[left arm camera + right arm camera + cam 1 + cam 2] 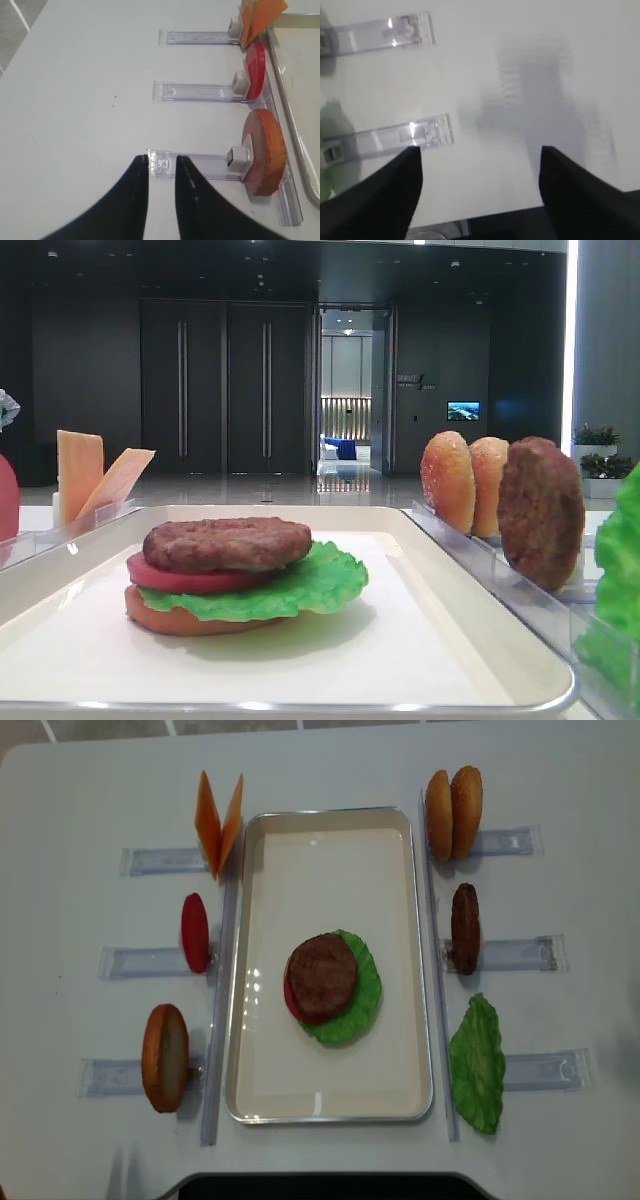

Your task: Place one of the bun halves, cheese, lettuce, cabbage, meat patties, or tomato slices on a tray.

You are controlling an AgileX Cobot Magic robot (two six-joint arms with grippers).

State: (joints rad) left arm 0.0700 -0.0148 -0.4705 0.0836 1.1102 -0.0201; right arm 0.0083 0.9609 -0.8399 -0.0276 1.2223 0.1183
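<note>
Stack on my white tray (245,970), both claws over bare table.

I see a grainy brown patty (322,971) topping a smooth red tomato slice (165,578), ruffled lettuce (362,990) and a mostly hidden bun (190,622). Left claw (161,165) mostly closed and empty; right claw (480,152) spread wide, its view blurred.

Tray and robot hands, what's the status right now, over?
Left gripper mostly closed, empty, by a rack. Right gripper open, empty, over bare table. Tray holds bun half, lettuce, tomato, meat patty stacked. Nothing in the way.
</note>
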